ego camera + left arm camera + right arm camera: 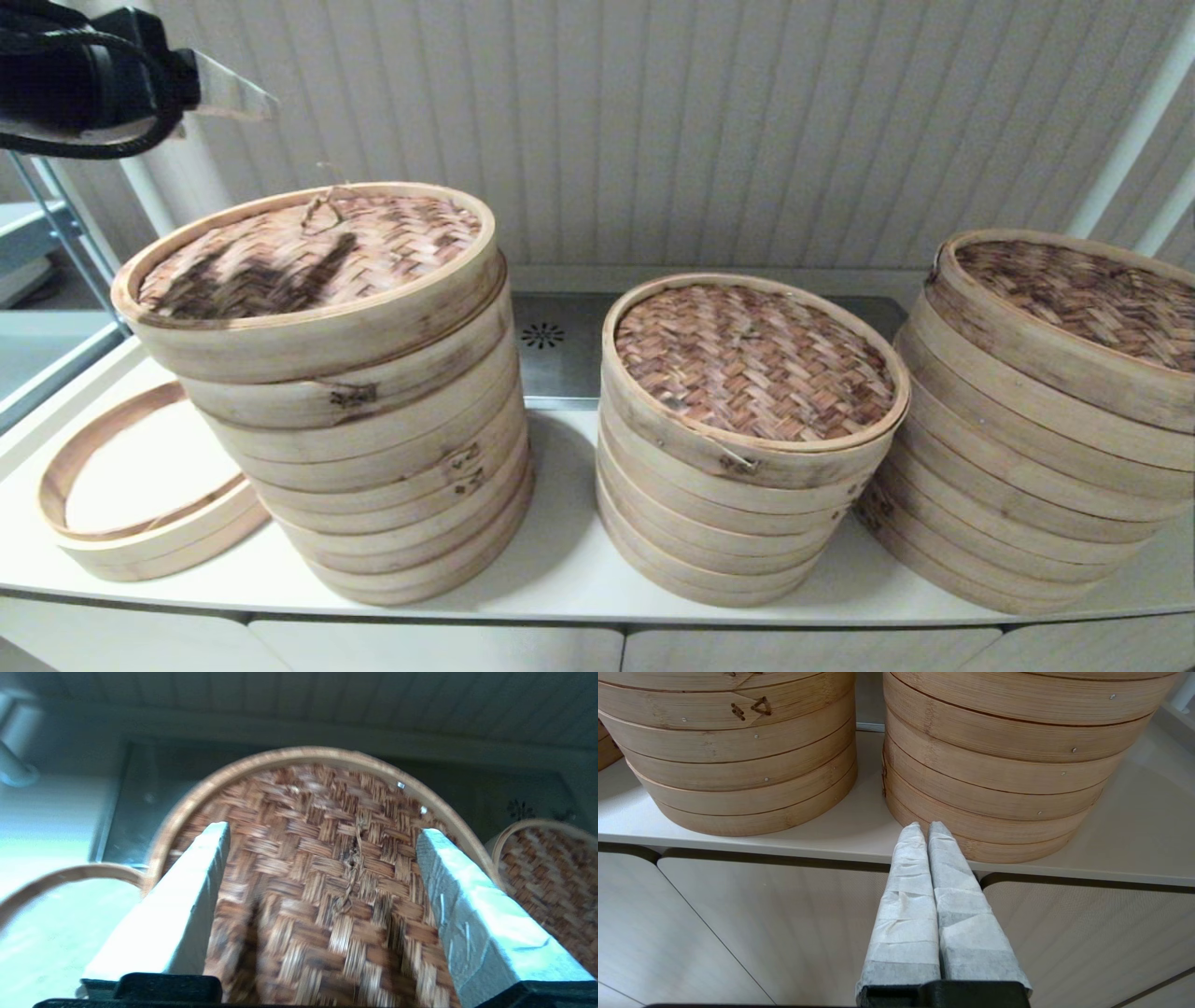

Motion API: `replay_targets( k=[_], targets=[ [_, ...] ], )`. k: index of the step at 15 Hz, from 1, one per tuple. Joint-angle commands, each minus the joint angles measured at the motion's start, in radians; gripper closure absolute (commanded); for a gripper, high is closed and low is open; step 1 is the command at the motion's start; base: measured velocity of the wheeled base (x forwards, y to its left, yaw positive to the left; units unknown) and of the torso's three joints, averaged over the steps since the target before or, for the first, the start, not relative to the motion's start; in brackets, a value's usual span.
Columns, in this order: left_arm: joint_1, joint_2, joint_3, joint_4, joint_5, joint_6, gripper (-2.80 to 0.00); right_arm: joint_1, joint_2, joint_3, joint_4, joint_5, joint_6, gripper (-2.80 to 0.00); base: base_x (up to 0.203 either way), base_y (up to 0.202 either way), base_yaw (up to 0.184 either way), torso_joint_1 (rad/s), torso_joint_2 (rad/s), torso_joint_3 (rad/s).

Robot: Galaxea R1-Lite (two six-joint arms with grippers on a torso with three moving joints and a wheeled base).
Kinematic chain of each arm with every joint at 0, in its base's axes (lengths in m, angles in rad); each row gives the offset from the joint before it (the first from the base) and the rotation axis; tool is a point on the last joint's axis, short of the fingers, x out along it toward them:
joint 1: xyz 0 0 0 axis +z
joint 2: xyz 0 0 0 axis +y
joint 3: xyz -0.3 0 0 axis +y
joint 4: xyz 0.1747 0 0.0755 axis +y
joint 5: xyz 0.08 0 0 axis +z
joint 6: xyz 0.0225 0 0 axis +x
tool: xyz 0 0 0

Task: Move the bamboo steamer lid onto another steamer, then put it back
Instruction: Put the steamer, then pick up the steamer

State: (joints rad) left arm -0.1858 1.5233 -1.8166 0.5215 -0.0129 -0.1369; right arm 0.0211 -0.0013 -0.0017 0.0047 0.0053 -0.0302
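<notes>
**Left gripper hovering over the lid, right arm parked**

I see the bamboo steamer lid (308,257) atop the tall stack (373,448) at left of the head frame. My left gripper (322,840), upper left there, hangs above it, jaws spread wide, its loop handle (352,868) between them. My right gripper (924,833) sits pressed shut, low before the counter (859,840).

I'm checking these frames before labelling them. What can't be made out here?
- Right stack: head view's edge cuts off its far side.
- Left gripper: head view shows one finger only; the corner hides the rest.
- Lid under the left gripper: its near part is behind the open fingers in the left wrist view.
- Right gripper: absent from the head view.
- Tray contents: walls and lids hide them.
</notes>
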Motion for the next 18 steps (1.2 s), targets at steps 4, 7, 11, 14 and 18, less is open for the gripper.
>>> replay_targets(
  k=[4,7,11,14,18],
  targets=[
    [0.052,-0.215,0.057,0.009,0.004,0.007,0.0,0.0,-0.002,0.0,0.0,0.001,0.0,0.0,0.0,0.0,0.0,0.0,0.0,0.0],
    [0.08,-0.371,0.149,0.011,0.003,0.011,0.0,0.0,-0.002,0.0,0.0,-0.001,0.0,0.0,0.0,0.0,0.0,0.0,0.0,0.0],
    [0.161,-0.641,0.396,-0.01,-0.004,0.062,0.0,0.0,-0.002,0.0,0.0,0.001,0.0,0.0,0.0,0.0,0.0,0.0,0.0,0.0],
    [0.205,-0.801,0.687,-0.112,-0.006,0.1,0.0,0.0,-0.002,0.0,0.0,-0.001,0.0,0.0,0.0,0.0,0.0,0.0,0.0,0.0],
    [0.227,-1.021,1.163,-0.288,-0.001,0.131,0.0,0.0,-0.002,0.0,0.0,0.001,0.0,0.0,0.0,0.0,0.0,0.0,0.0,0.0]
  ],
)
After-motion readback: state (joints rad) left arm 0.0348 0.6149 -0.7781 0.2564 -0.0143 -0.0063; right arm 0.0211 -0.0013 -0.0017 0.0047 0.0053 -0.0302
